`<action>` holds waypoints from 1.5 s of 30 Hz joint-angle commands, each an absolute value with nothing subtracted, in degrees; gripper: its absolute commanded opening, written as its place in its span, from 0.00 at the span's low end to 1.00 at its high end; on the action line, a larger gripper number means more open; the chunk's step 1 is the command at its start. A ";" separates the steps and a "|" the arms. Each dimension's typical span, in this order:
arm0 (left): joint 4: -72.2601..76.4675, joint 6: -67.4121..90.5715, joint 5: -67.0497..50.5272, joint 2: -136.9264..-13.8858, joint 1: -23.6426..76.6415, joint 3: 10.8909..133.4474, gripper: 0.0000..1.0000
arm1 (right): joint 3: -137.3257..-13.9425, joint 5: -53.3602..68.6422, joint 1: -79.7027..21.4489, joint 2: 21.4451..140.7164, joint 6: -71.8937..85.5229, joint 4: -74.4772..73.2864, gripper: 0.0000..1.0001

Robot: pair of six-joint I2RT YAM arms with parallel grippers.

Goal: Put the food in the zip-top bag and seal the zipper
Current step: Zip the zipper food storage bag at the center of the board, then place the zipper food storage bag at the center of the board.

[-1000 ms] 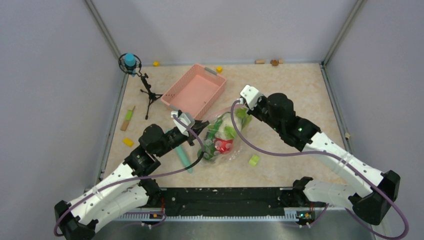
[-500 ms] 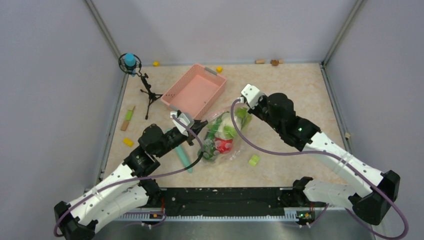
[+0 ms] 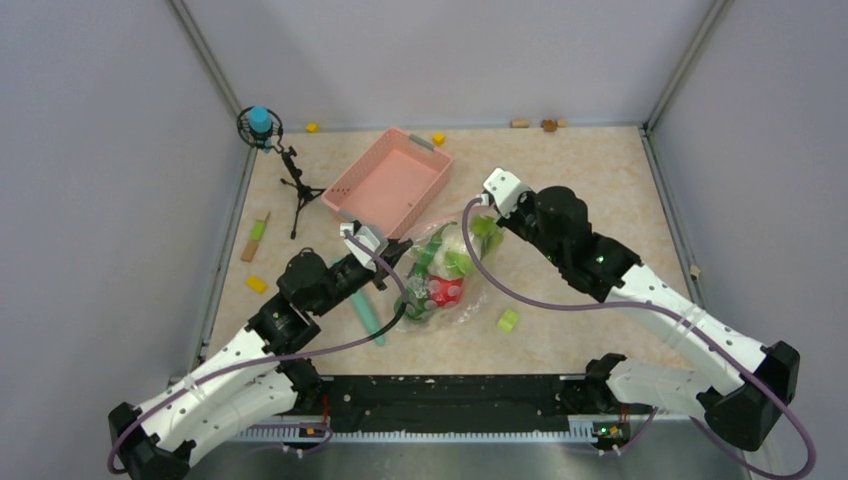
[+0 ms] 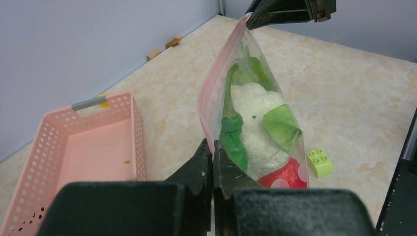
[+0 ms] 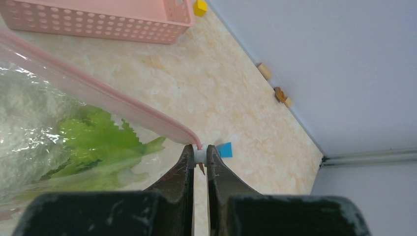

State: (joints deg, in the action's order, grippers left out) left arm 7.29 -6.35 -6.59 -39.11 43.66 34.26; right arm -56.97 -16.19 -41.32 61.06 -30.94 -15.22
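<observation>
Left gripper (image 4: 212, 150) and right gripper (image 5: 199, 152) each pinch tight on one end of the zipper (image 4: 217, 69), stretching the zip-top bag (image 3: 445, 280) (food (image 4: 255, 118) inside) just beside the pink basket (image 3: 385, 182); next, let go with the left gripper.

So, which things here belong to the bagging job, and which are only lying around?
Job: zip-top bag, zipper, food inside it, left gripper and right gripper shut on the zipper's ends.
Lying about: pink basket, teal stick, green block, tripod stand.
</observation>
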 commanded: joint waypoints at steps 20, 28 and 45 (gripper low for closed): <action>6.89 -3.01 -2.67 -42.05 43.40 38.19 0.97 | -60.91 -4.36 -37.53 54.31 -24.20 -14.22 0.00; 7.84 2.42 3.57 -43.94 43.42 40.31 0.97 | -65.58 -18.96 -37.51 60.09 -11.51 -12.73 0.00; 14.19 4.11 8.54 -42.10 43.36 35.66 0.97 | -59.67 -38.18 -17.08 53.94 7.74 -20.69 0.00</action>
